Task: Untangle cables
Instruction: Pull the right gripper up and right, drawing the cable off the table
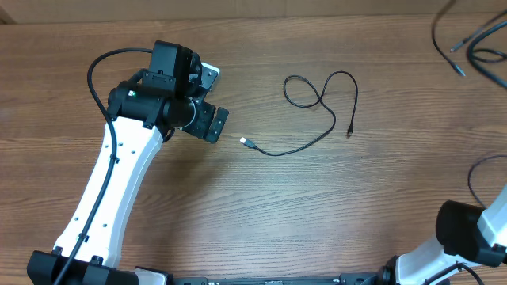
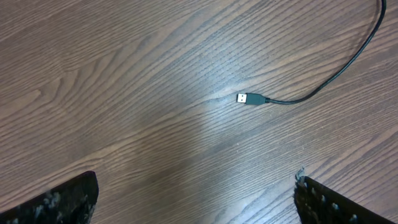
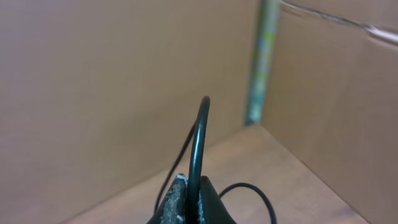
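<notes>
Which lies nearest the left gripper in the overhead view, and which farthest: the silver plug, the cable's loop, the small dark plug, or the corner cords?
Measured from the left gripper:
1. silver plug, just right of it
2. cable's loop, mid-table
3. small dark plug, farther right
4. corner cords, far top-right corner

We are holding our left arm (image 1: 119, 182) stretched from the lower-left edge of the overhead view, its white link slanting up and to the right. The wrist is bending over, so the left gripper (image 1: 218, 99) is pointing downward. Its fingers (image 2: 62, 199) are standing wide apart, gripping nothing. We are keeping our right arm (image 1: 467, 237) raised at the lower-right corner, mostly out of the overhead view. The right gripper (image 3: 186, 202) is pressing its fingers together, pinching a thin black cable (image 3: 198, 143).
</notes>
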Robot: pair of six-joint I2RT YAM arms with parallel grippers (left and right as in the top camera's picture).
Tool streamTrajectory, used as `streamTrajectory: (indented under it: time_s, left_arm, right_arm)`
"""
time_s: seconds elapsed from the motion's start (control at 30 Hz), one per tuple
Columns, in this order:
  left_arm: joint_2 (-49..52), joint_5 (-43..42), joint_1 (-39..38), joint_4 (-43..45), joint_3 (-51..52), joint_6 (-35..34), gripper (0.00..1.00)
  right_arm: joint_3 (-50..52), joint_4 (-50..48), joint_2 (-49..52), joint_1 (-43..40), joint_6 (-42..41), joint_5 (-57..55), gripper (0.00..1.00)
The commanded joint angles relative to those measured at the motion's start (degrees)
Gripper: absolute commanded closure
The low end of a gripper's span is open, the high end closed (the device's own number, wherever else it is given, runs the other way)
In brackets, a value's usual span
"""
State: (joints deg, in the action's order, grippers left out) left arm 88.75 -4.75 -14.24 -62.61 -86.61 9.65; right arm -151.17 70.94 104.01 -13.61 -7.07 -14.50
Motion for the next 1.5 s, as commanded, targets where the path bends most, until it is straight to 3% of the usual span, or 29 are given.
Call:
streamTrajectory:
  time_s: [0.0,0.33,0.67,1.13,1.47]
  left_arm:
    - [0.1,-0.8,0.0,0.0,-0.6,1.1,0.0]
    - [0.1,-0.8,0.0,0.0,-0.6,1.1,0.0]
    - [0.1,-0.8,0.0,0.0,-0.6,1.1,0.0]
    - [0.1,-0.8,0.0,0.0,-0.6,1.1,0.0]
    - [0.1,-0.8,0.0,0.0,-0.6,1.1,0.0]
  right_arm:
    - [3.9,-1.3,-0.3,-4.2,-1.7,-1.9,0.96]
    - [18.2,-10.4,-0.3,-14.0,-6.0,5.2,0.96]
    - [35.1,-20.9,-0.3,-18.6,-18.1,5.1,0.96]
    - [57.7,-34.1,-0.2,-23.6,-18.7,4.9,0.96]
    - [66.8,-39.6,0.0,-24.8,-18.6,4.0,0.96]
